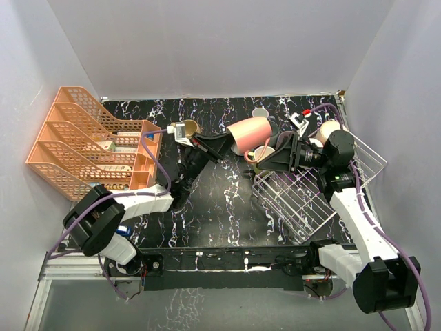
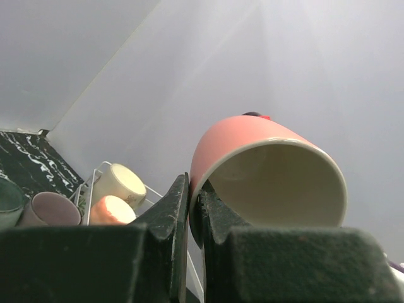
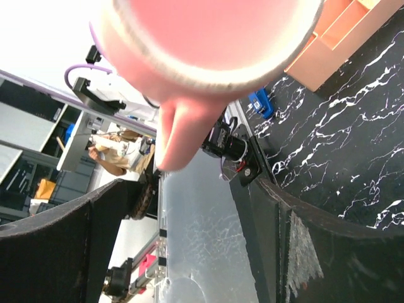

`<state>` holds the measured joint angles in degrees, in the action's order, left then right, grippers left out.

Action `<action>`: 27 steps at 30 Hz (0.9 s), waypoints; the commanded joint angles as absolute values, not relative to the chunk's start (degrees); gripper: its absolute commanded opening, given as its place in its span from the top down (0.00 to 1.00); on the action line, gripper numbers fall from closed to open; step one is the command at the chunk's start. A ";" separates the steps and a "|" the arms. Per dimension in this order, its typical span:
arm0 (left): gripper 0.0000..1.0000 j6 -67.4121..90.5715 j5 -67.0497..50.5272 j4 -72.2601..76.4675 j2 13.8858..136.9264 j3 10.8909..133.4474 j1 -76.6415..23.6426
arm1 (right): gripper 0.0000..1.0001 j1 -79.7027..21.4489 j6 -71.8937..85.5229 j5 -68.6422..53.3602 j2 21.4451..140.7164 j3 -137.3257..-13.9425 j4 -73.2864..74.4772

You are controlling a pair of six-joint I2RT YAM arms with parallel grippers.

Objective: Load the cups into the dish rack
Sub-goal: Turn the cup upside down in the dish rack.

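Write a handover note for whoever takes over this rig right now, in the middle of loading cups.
Left pincer: shut on the rim of the pink mug, holding it raised next to the dish rack.
Right pincer: open, with the pink mug's handle hanging between its fingers, not gripped.
Done: cream mug and peach mug sit in the rack's far corner.
Left: pink mug, mauve mug, green mug, grey mug, all outside the rack.
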<state>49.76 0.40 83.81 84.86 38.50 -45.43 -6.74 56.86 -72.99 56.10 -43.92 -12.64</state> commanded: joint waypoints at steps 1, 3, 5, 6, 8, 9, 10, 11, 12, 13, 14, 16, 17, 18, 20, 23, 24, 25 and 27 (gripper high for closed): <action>1.00 50.42 2.28 94.84 85.01 43.36 -47.21 | 0.19 -7.02 66.48 -69.07 57.84 -46.89 -22.05; 1.00 50.22 2.16 95.67 85.81 43.94 -47.84 | 0.19 -7.02 68.21 -68.75 58.77 -47.57 -22.29; 1.00 50.06 2.18 96.23 86.48 44.30 -48.40 | 0.19 -7.01 70.12 -68.77 59.24 -47.51 -24.53; 1.00 49.90 2.20 96.33 86.86 44.48 -48.60 | 0.19 -7.01 70.80 -68.53 59.27 -47.47 -25.58; 1.00 49.48 2.20 96.30 87.43 44.90 -49.00 | 0.20 -7.03 71.63 -68.09 59.33 -47.53 -26.50; 1.00 49.23 2.20 96.26 87.61 45.03 -49.15 | 0.19 -7.03 71.91 -67.83 59.25 -47.55 -26.66; 1.00 48.90 2.20 96.17 87.89 45.17 -49.33 | 0.20 -7.03 72.09 -67.57 59.24 -47.55 -26.73; 1.00 48.56 2.15 96.15 88.07 45.44 -49.38 | 0.22 -7.01 72.34 -67.47 59.22 -47.55 -26.65; 1.00 48.26 1.88 96.17 88.30 45.65 -49.48 | 0.23 -7.01 72.53 -67.44 59.11 -47.48 -26.64; 1.00 47.95 1.54 96.05 88.56 45.95 -49.55 | 0.25 -7.03 72.73 -67.40 59.10 -47.40 -26.63; 1.00 47.72 1.27 95.80 88.83 46.29 -49.69 | 0.26 -7.03 72.93 -67.28 59.00 -47.30 -26.63; 1.00 47.23 0.78 94.94 89.09 46.89 -49.86 | 0.29 -7.03 73.11 -67.24 58.84 -47.05 -26.63; 1.00 47.11 0.75 94.58 89.26 47.21 -49.90 | 0.31 -7.03 73.19 -67.36 58.76 -46.90 -26.67; 1.00 46.92 0.66 94.45 89.48 47.30 -49.96 | 0.33 -7.01 73.30 -67.38 58.79 -46.81 -26.63; 1.00 46.78 0.62 94.37 89.86 47.45 -49.96 | 0.36 -7.03 73.38 -67.43 58.65 -46.55 -26.63; 1.00 46.77 0.32 94.61 90.46 47.36 -50.02 | 0.41 -7.03 73.47 -67.44 58.41 -46.13 -26.63; 1.00 46.84 0.23 94.77 90.66 47.22 -50.04 | 0.42 -7.03 73.55 -67.43 58.37 -45.92 -26.63; 1.00 46.84 0.11 94.87 90.77 47.12 -50.07 | 0.44 -7.01 73.63 -67.38 58.29 -45.76 -26.63; 1.00 46.92 -0.07 95.38 90.96 46.70 -50.09 | 0.47 -7.03 73.81 -67.25 58.18 -45.31 -26.72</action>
<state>46.92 0.40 86.50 91.72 44.25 -49.67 -6.74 73.38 -68.45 59.59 -44.77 -23.20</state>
